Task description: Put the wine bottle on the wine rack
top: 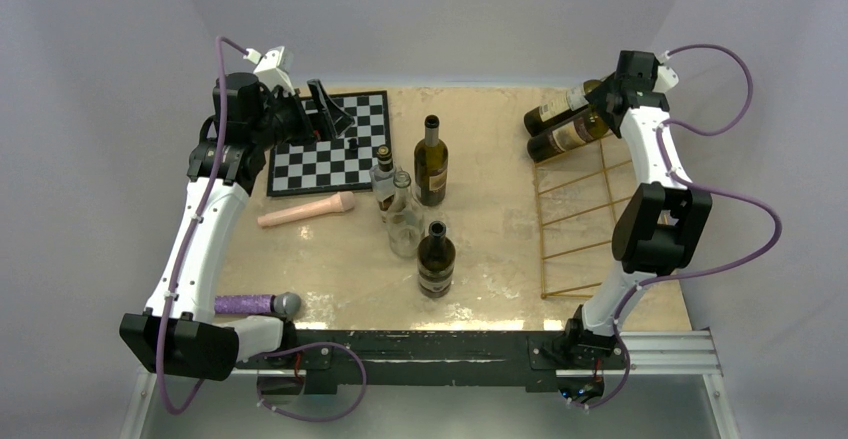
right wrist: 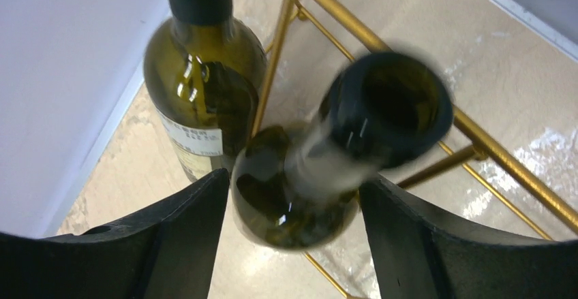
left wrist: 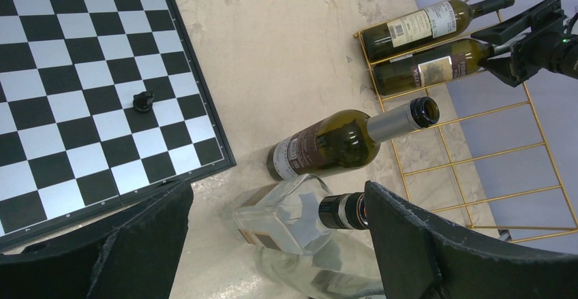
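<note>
The wine bottle (top: 566, 139) lies on its side across the far end of the gold wire wine rack (top: 585, 211), next to a second dark bottle (top: 556, 110). My right gripper (top: 607, 107) stands open at its neck end. In the right wrist view the bottle's open mouth (right wrist: 394, 105) and green shoulder sit between the spread fingers (right wrist: 178, 243) without touching them, and the other bottle (right wrist: 204, 84) lies to the left. My left gripper (top: 332, 111) hovers open and empty over the chessboard (top: 330, 149). From the left wrist view, both racked bottles (left wrist: 428, 69) show at upper right.
A dark bottle (top: 431, 164) stands mid-table, another (top: 436, 259) nearer me, and two clear glass bottles (top: 402, 214) between them. A pink cylinder (top: 305, 209) lies left of centre and a purple-handled object (top: 255, 304) near the left base. A small black piece (left wrist: 142, 100) sits on the chessboard.
</note>
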`<action>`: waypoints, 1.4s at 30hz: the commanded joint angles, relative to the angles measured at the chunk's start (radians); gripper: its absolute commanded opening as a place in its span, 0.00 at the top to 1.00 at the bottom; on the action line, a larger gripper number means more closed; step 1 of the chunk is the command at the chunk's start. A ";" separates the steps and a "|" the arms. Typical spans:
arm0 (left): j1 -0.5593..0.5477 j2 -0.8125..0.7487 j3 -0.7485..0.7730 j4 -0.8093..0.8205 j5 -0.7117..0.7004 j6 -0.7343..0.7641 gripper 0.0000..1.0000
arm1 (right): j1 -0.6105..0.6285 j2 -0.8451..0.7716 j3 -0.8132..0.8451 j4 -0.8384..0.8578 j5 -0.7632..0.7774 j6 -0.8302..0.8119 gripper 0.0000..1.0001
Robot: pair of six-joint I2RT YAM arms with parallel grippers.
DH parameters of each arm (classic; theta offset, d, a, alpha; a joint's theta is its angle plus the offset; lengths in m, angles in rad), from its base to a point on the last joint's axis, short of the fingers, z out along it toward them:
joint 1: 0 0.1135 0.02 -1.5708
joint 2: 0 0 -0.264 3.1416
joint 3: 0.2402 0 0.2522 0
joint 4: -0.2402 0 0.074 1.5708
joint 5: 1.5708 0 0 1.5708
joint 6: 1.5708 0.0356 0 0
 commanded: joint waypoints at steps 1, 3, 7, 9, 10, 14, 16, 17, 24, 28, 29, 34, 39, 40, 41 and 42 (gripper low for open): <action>0.006 -0.005 0.008 0.020 -0.008 0.005 0.01 | 0.013 0.005 0.020 -0.093 0.022 0.056 0.24; 0.006 -0.006 0.009 0.020 -0.008 0.005 0.01 | 0.014 0.000 0.020 -0.108 0.035 0.063 0.23; 0.006 -0.004 0.013 0.021 0.001 0.005 0.01 | 0.015 -0.021 0.013 -0.116 0.070 0.057 0.21; 0.006 -0.005 0.017 0.021 0.005 0.004 0.01 | 0.015 -0.033 0.009 -0.121 0.081 0.050 0.21; 0.006 -0.006 0.019 0.022 0.007 0.004 0.01 | 0.015 -0.041 0.005 -0.119 0.081 0.042 0.21; 0.006 -0.005 0.024 0.023 0.015 0.003 0.01 | 0.026 -0.098 -0.024 -0.083 0.062 -0.019 0.20; 0.006 -0.005 0.027 0.024 0.022 0.001 0.01 | 0.051 -0.127 -0.028 -0.042 0.063 -0.146 0.19; 0.006 -0.005 0.028 0.023 0.025 0.001 0.01 | 0.062 -0.139 -0.026 -0.027 0.053 -0.198 0.19; 0.006 -0.002 0.065 0.003 0.030 0.024 0.01 | 0.093 -0.251 -0.015 0.000 -0.119 -0.367 0.16; 0.006 -0.002 0.084 0.001 0.047 0.023 0.01 | 0.104 -0.331 -0.012 0.022 -0.395 -0.451 0.15; 0.006 -0.002 0.086 0.003 0.053 0.020 0.01 | 0.106 -0.355 -0.017 0.033 -0.502 -0.473 0.15; 0.006 -0.003 0.088 0.010 0.070 0.014 0.01 | 0.178 -0.493 -0.072 0.080 -0.955 -0.594 0.12; 0.006 0.011 0.091 0.016 0.092 -0.002 0.01 | 0.363 -0.625 -0.141 0.017 -0.928 -0.685 0.02; 0.006 0.016 0.092 0.019 0.100 -0.008 0.01 | 0.401 -0.660 -0.179 0.046 -0.906 -0.682 0.01; 0.006 0.021 0.093 0.024 0.108 -0.014 0.01 | 0.439 -0.691 -0.220 0.070 -0.877 -0.677 0.01; 0.006 0.024 0.094 0.027 0.118 -0.019 0.01 | 0.475 -0.724 -0.252 0.093 -0.860 -0.671 0.01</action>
